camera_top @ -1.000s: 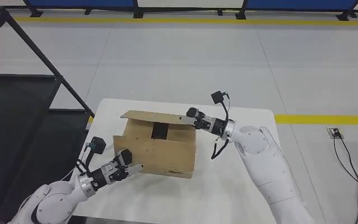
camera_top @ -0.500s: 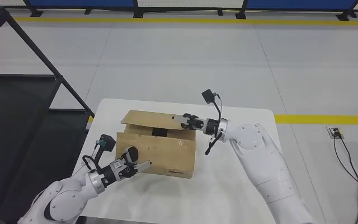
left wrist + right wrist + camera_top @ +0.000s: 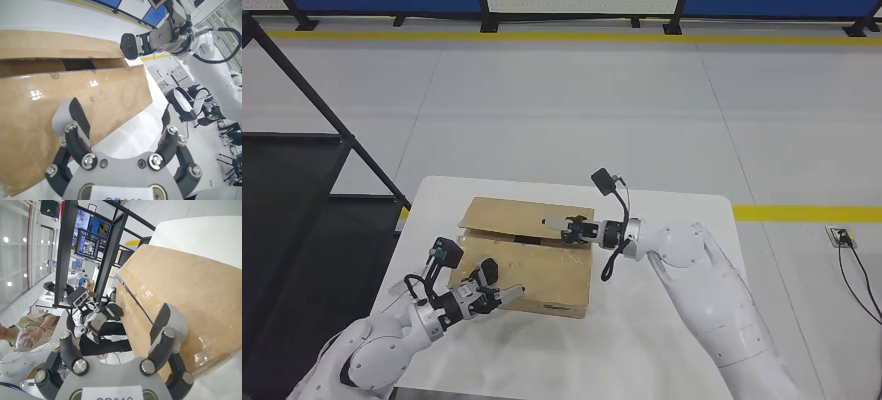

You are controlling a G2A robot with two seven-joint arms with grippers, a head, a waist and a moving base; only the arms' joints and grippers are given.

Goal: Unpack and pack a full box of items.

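Far flap [image 3: 512, 215] of cardboard box [image 3: 527, 262] is now pushed nearly flat. Right hand [image 3: 560, 226], fingers spread, presses its edge. Left hand [image 3: 500, 283] is open and has slid along the near face. The box sits on the desk [image 3: 662, 320] between both hands. Closing looks underway, with a slit left.

My left end effector [image 3: 122, 118] hangs beside the cardboard box [image 3: 47, 106] with its fingers spread wide. One finger is in front of the box's glossy brown face and the other is over the white bench [image 3: 132, 130]. The box's top flaps lie almost closed, with a dark slit between them. At the far corner, my right end effector [image 3: 130, 47] sets a black pad against the far flap's edge.
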